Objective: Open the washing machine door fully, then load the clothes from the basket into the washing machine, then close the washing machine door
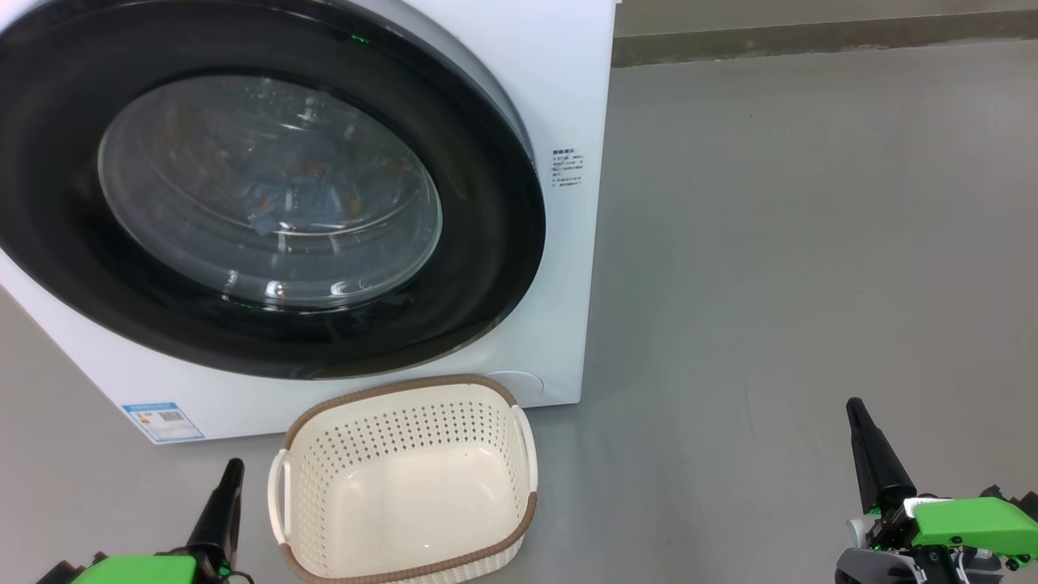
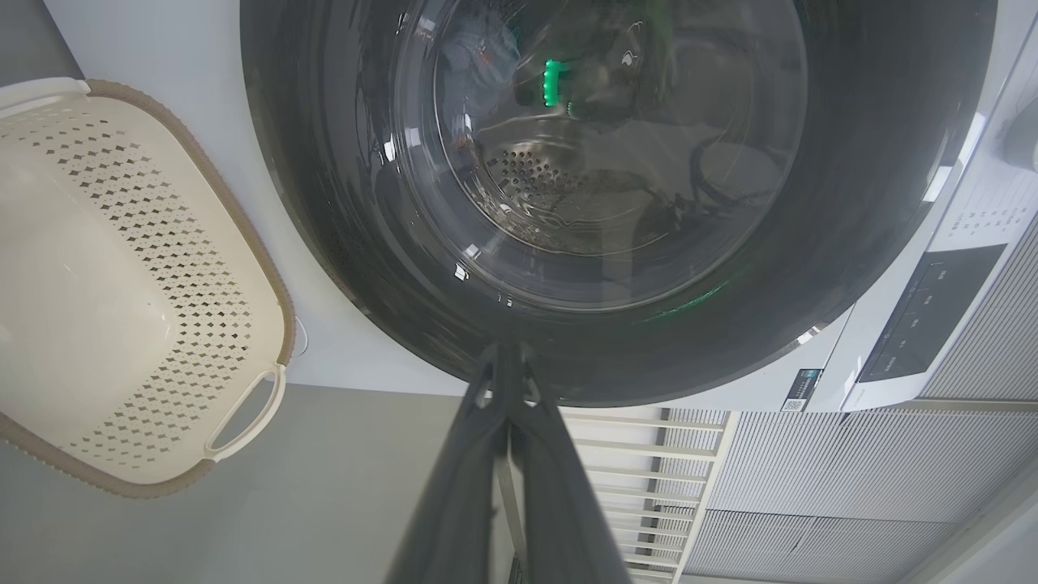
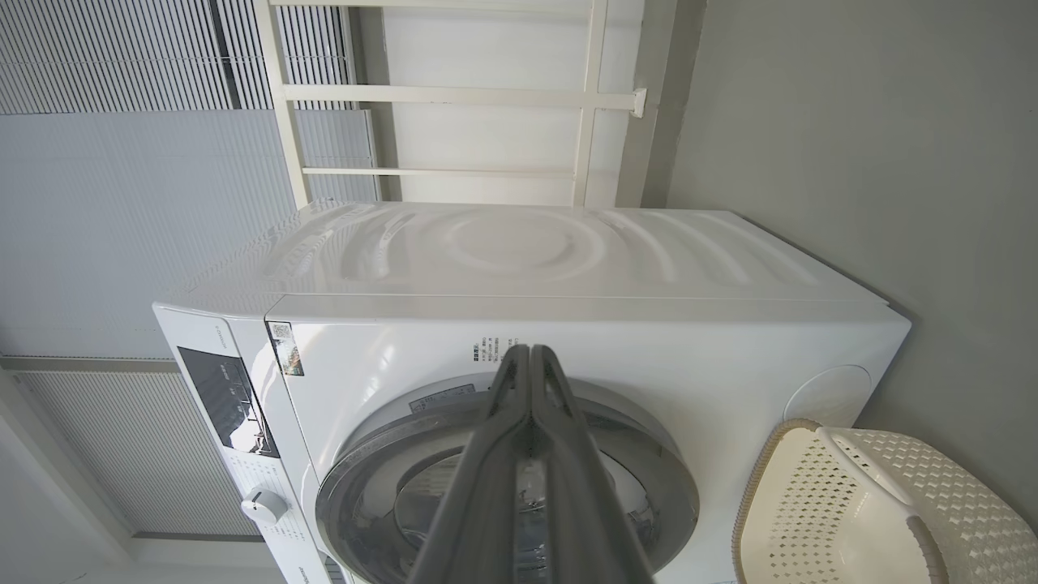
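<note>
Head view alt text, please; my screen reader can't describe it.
A white washing machine with its black door shut stands at upper left, blue clothes dimly visible through it. An empty cream basket sits on the grey floor before it, with the left gripper and right gripper, both shut, low at either side.

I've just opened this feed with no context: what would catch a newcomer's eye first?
The big glossy black washing machine door, apparently shut, dominates the upper left of the head view, with blue clothes dimly visible behind its glass. Just below it on the grey floor stands the cream basket, empty. The left gripper and right gripper sit low at either corner, fingers closed together.
</note>
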